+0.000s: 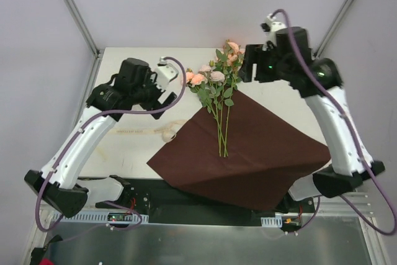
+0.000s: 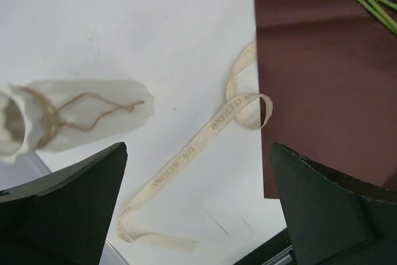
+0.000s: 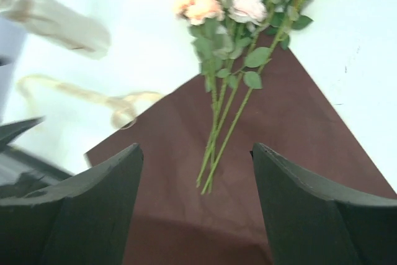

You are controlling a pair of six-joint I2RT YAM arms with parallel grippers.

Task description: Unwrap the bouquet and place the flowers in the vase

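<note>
On the table, paper spread open, ribbon off.
Flowers not yet in vase; left hand and right hand apart, empty.

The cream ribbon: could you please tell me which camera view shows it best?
The left wrist view: the ribbon lies sharp and close on the white table, its printed lettering readable, one loop at the dark red paper's edge. The top view shows it small, left of the paper; the right wrist view, a blurred loop.

Top camera looks down from behind; both wrist cameras, nearer, share the dark red paper
</note>
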